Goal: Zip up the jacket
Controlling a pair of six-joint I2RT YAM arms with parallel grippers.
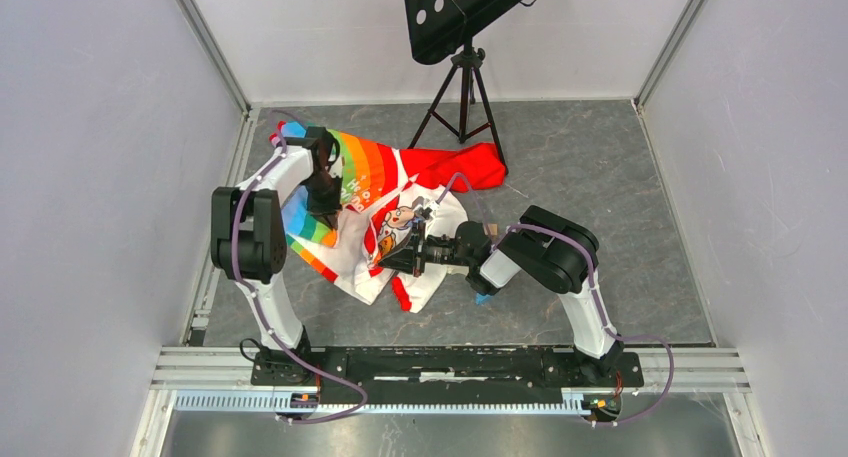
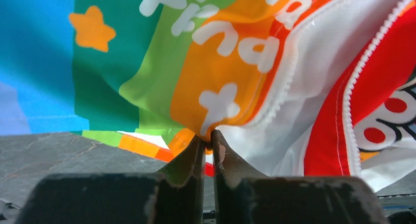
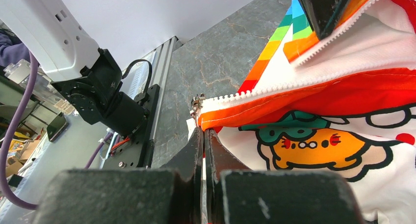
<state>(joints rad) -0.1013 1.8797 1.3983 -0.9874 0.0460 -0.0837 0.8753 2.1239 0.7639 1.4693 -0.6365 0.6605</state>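
Operator: Table is grey and stone-patterned, with a music stand at its far edge. I see the jacket crumpled left of centre, between my two arms. Its red sleeve is thrown out toward the stand's legs.

Monitor: Arm poses?

Operator: My left arm has its elbow cocked out to the left. The forearm runs forward and the wrist folds back down over the rainbow panel. My right arm is bent low, its forearm nearly level and pointing left into the white front.

Monitor: And the tools?

Operator: My left gripper is pinched together on a fold of the jacket where an orange stripe meets white. My right gripper is clamped on the jacket's edge, just under the red-orange trim.

Monitor: The zip?

Operator: I see the zipper teeth in two separate rows, not joined. The small metal slider sits at one row's end, just above my right fingertips.
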